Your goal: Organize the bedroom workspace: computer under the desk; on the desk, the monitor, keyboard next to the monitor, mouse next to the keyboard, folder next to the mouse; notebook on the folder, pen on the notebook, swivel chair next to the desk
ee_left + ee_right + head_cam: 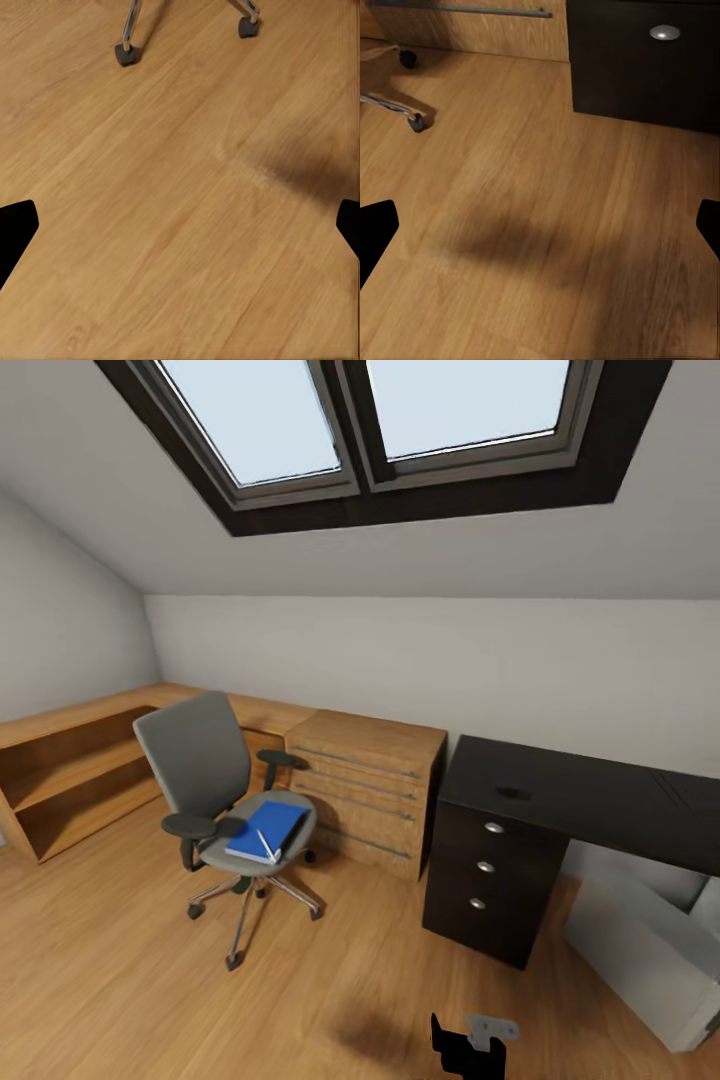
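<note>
Bright blue flat folder (265, 828) lies on the seat of the grey upholstered swivel chair (200, 760), a small white pen-like object (266, 847) resting on its near corner.

Left fingers (16, 232) spread wide at the picture's edges in the left wrist view, holding nothing, above oak plank floor (180, 225); two chair casters (126, 54) ahead of them. Right fingers (376, 232) likewise spread apart and empty over the floor, with a dark shadow between them; beyond, the black drawer front with a round silver knob (664, 32) and the dresser's bar handle (465, 10).

In the head view a dark gripper part (470, 1043) shows at the bottom edge. Chair stands on the floor in front of the light oak dresser (365, 790) and open oak corner shelves (70, 780), apart from the glossy black bench (590, 790). Small dark object (513, 793) sits on the bench top, too small to identify. Light grey boxy computer tower (640, 950) lies tilted on the floor beside the drawers, under the bench's right part. Skylight window (380, 420) in the sloped wall above.
</note>
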Motion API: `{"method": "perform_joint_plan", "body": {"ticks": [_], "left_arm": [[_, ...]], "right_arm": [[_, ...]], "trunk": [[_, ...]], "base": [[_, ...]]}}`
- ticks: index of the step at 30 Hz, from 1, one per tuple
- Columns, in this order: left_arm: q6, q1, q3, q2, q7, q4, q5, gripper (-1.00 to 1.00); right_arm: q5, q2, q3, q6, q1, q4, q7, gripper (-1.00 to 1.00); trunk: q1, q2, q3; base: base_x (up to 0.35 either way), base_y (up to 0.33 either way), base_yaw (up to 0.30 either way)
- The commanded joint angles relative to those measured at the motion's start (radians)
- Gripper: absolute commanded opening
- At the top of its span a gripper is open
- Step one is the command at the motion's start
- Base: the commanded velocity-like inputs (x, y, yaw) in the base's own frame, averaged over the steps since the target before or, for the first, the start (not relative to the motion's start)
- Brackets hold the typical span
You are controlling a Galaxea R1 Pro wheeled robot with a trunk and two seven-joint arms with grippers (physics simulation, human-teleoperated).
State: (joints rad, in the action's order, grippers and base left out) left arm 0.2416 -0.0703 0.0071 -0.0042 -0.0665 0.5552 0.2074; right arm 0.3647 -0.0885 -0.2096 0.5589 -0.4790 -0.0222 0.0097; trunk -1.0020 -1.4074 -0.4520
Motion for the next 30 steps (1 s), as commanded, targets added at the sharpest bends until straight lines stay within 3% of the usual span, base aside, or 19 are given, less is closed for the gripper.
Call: {"method": "perform_joint_plan", "body": {"ticks": [1,30], "left_arm": [[0.003,0.0,0.001,0.0,-0.001,0.0,0.003,1.0],[0.007,0.0,0.002,0.0,-0.001,0.0,0.002,1.0]], "right_arm": [[0.01,0.0,-0.008,0.004,-0.002,-0.002,0.001,1.0],[0.009,-0.001,-0.008,0.004,-0.001,-0.002,0.001,1.0]], "trunk": [[0.0,-0.001,-0.001],[0.0,-0.001,-0.005]], "base": [[0.0,0.0,-0.243],[0.001,0.0,-0.264]]}}
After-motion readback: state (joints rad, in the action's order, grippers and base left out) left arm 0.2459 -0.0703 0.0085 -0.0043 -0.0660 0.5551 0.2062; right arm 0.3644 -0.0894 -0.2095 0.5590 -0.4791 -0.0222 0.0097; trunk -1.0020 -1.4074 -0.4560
